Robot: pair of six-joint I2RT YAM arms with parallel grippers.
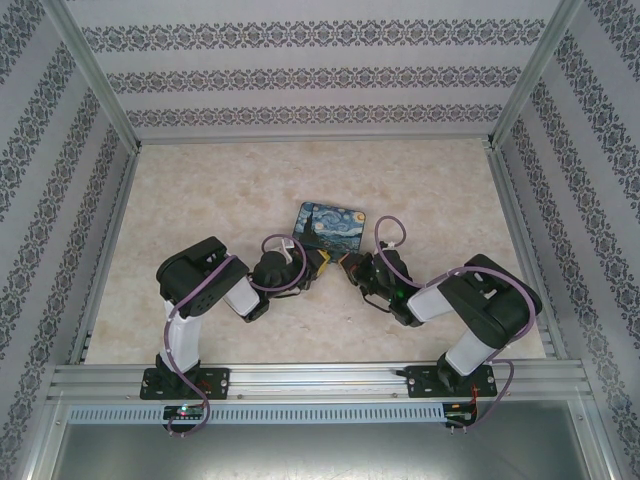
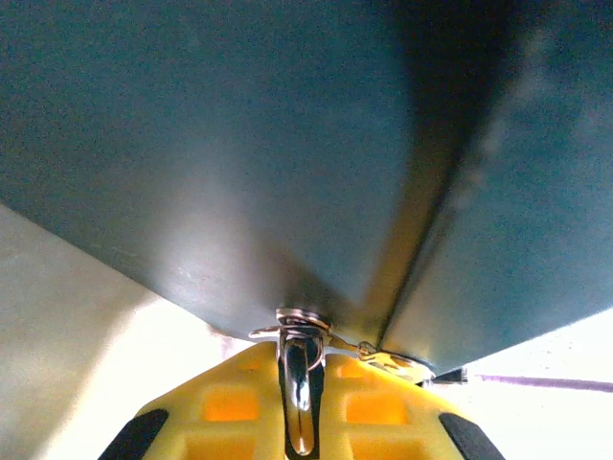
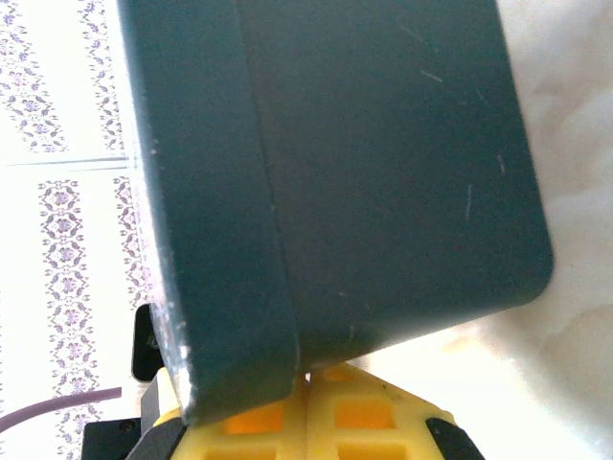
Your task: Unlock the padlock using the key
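Jaws of the left gripper are clenched on the padlock, whose silvery shackle rises from between the yellow fingers to the hasp at the seam of the blue painted tin. Right gripper jaws are pressed together, just beside the tin's near edge. The tin is laid mid-table, with the padlock at its near side.

The tin has smooth, matt dark sides with fine scratches. Just below its edge, the padlock is glossy silvery metal. The fingers of the left pincer look like matt yellow plastic.
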